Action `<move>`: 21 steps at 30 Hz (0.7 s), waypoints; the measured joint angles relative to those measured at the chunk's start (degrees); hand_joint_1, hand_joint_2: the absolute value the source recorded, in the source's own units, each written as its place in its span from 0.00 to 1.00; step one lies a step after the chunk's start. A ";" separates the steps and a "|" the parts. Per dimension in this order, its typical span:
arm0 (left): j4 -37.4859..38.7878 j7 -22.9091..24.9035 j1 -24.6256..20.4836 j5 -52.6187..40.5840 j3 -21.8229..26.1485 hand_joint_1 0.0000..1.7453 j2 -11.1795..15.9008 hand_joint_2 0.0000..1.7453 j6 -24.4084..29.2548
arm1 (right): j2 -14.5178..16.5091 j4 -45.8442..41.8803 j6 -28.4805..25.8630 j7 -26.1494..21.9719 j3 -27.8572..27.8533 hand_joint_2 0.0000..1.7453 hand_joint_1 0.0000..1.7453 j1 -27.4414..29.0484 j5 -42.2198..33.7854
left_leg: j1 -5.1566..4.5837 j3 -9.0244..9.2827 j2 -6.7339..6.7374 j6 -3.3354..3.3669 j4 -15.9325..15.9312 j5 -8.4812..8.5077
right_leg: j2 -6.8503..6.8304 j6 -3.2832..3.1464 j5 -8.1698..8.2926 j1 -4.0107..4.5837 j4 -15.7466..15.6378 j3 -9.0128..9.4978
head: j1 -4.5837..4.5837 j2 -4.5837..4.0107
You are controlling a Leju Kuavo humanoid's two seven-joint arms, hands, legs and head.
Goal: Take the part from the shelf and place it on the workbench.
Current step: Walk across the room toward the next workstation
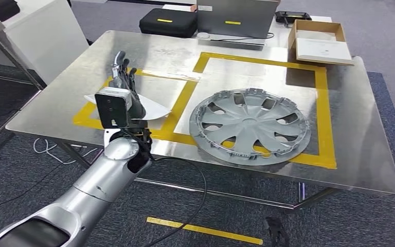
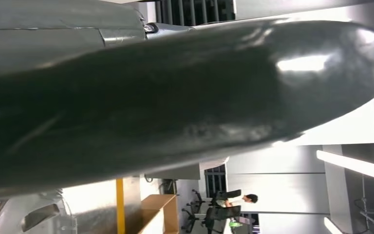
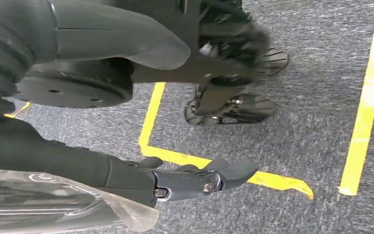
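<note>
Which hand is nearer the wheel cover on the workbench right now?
Left. The left hand is over the workbench, beside the wheel cover. The right hand hangs low over the carpeted floor.

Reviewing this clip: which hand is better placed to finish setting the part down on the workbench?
Left. The left hand is over the workbench, open over the pale part inside the yellow tape outline. The right hand hangs low over the carpet, holding nothing.

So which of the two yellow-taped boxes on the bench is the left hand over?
The smaller box, with the left hand and a pale part over it; the larger box holds the silver wheel cover.
</note>
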 joint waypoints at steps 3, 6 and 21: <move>0.00 0.00 -0.01 0.00 -0.02 0.00 0.00 0.00 0.00 | 0.00 0.00 0.00 0.00 0.00 1.00 0.00 -0.01 -0.02 | 0.00 0.00 0.00 -0.04 0.03 -0.02 | 0.00 0.00 0.39 -0.02 -0.86 0.44 | 0.00 0.00; 0.00 -0.02 -0.06 0.18 -0.10 0.00 0.02 0.00 0.20 | 0.01 -0.03 -0.06 0.01 0.00 1.00 0.00 -0.02 -0.03 | -0.17 -0.37 -0.05 -0.65 0.39 0.02 | 0.08 -0.27 1.08 -0.02 -4.93 2.44 | 0.01 -0.01; 0.28 -0.81 -0.30 1.57 -0.32 0.00 0.48 0.00 2.46 | -0.03 -0.11 0.37 -0.04 0.02 1.00 0.00 -0.05 -0.09 | -0.50 1.65 -0.08 -0.24 0.40 -1.56 | 0.06 -0.51 3.09 0.23 -5.37 -0.69 | -0.20 0.00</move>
